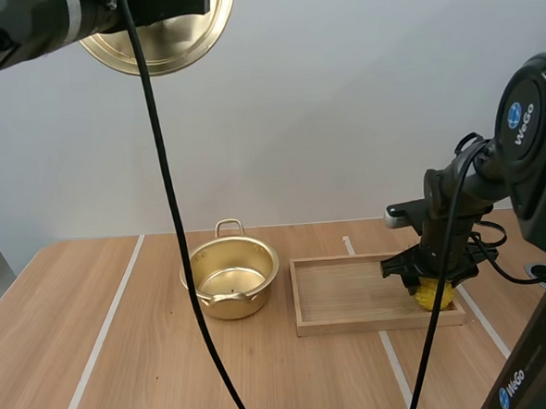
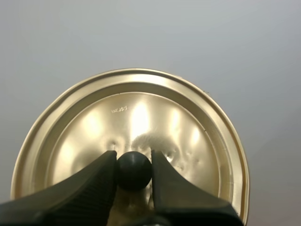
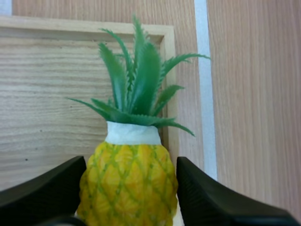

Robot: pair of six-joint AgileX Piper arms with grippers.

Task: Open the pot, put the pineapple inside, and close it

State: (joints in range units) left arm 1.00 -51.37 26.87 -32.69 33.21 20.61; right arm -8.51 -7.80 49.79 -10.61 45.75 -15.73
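Left hand (image 2: 133,159) is clamped on the lid (image 2: 136,113) by its knob (image 2: 134,172), held way up. Right hand (image 3: 131,162) is down on the pineapple (image 3: 127,190) in the wooden tray (image 1: 348,297); can't tell if it's gripping. I'd squeeze mid-body, lift straight, then cross to the open pot (image 1: 229,279).

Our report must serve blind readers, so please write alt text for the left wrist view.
The left gripper pinches the black knob of a golden pot lid between its two black fingers. The round lid faces the camera in front of a plain grey wall.
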